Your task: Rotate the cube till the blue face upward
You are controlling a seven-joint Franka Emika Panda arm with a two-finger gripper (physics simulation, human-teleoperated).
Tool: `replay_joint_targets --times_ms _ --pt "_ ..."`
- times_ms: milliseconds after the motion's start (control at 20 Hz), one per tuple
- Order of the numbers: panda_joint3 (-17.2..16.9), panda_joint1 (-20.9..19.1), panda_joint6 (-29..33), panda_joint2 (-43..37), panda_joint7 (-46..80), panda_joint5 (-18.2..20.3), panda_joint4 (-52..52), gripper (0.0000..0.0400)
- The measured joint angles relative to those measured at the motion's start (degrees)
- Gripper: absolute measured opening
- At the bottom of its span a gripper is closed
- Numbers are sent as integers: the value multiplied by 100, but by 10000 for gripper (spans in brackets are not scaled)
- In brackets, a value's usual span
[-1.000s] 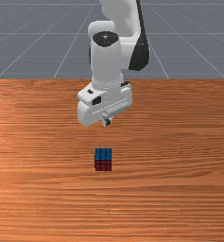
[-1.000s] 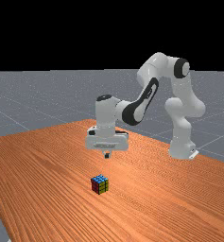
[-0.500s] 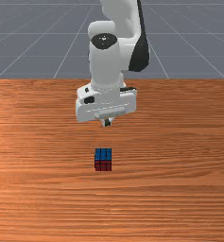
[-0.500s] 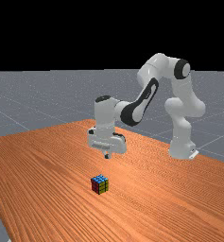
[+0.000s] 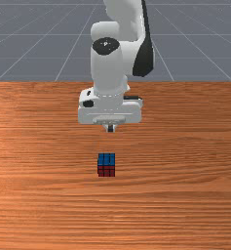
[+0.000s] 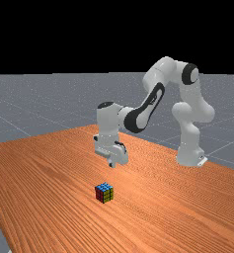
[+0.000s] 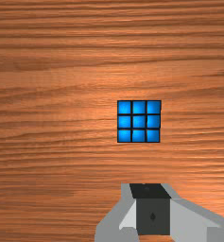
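One cube (image 6: 104,193), blue face (image 7: 139,121) up; my claw (image 5: 110,129), closed and empty, could topple it if I descend off-centre.

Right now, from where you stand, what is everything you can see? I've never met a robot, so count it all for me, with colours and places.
Table: one, orange-brown wood, across the lower part of the front and far views.
Cube: one, blue on top, red and yellow on sides in sight, with black lines; on the table.
Floor: one, grey with pale lines, beyond the table.
Backdrop: one, black, above the floor in the far view.
Arm: one, white with black parts, from the far view's right to over the table.
Hand: one, white with black parts, at the arm's end, above the table.
Jaws: two, grey with dark tips, closed together under the hand.
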Motion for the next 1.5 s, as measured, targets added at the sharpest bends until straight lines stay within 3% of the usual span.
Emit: replay_joint_targets --times_ms 700,1500 --pt "190 -241 -132 1652 6 204 1577 0" --pt "288 -57 -64 1748 62 174 1527 0"
